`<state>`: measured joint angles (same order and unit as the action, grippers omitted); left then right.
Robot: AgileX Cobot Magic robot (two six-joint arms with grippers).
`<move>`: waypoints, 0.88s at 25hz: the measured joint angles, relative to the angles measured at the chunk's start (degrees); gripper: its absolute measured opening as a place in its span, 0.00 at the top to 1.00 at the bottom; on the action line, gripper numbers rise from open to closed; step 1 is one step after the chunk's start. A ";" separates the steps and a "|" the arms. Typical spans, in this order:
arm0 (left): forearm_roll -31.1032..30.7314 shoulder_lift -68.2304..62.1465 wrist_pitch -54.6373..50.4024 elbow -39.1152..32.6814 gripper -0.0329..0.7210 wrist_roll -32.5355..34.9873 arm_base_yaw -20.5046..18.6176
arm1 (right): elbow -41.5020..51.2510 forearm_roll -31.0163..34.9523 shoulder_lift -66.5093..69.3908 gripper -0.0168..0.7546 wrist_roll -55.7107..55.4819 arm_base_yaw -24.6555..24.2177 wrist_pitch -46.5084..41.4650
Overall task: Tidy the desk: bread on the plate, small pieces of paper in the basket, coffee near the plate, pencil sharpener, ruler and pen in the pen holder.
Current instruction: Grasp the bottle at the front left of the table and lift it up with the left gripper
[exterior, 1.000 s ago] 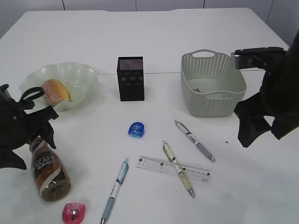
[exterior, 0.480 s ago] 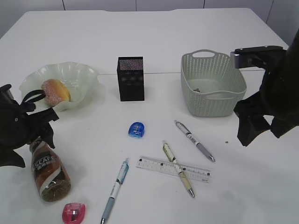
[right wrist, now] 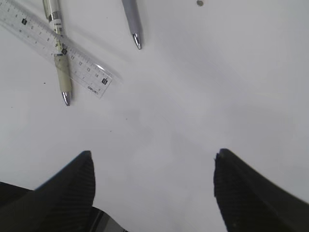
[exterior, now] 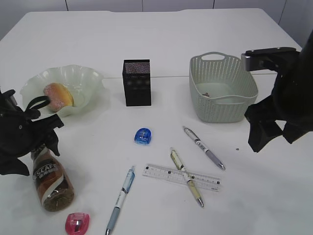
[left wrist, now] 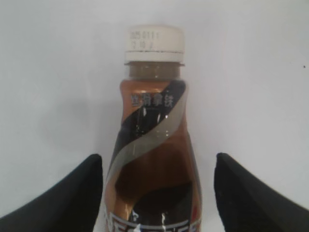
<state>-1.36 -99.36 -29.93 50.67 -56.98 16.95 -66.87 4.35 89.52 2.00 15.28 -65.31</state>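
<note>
At the lower left of the exterior view our left gripper (exterior: 36, 142) sits over the cap end of the brown coffee bottle with a white cap (exterior: 50, 181), which lies on the white table (exterior: 161, 39). In the left wrist view its black fingers (left wrist: 72, 193) are spread on either side of the bottle (left wrist: 152, 159), apart from it.

Our right gripper (right wrist: 154, 193) hangs at the right with its jaws wide apart and nothing between them, above bare table.

The round bread roll (exterior: 58, 94) lies in the pale wavy-edged glass plate (exterior: 93, 78) at the upper left. The black mesh pen holder (exterior: 137, 82) stands at centre, the grey plastic basket (exterior: 222, 88) to its right.

Below lie a blue pencil sharpener (exterior: 142, 135), a clear plastic ruler (exterior: 181, 177) with a cream pen (exterior: 186, 176) across it, a grey pen (exterior: 204, 147), a light blue pen (exterior: 121, 198) and a pink pencil sharpener (exterior: 77, 223).
</note>
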 joint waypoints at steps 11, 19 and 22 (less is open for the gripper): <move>0.11 -3.48 1.00 0.00 0.25 0.00 0.00 | 0.00 -0.11 0.00 0.25 0.07 0.00 0.14; 0.11 -4.47 1.70 0.00 0.31 0.00 0.00 | 0.00 -0.11 0.00 0.25 0.07 0.00 0.40; 0.11 -4.47 1.84 0.00 0.40 0.00 0.00 | 0.00 -0.11 0.00 0.25 0.07 0.00 0.51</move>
<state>-1.24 -103.83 -28.10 50.67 -56.98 16.95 -66.87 4.24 89.52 2.08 15.28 -64.81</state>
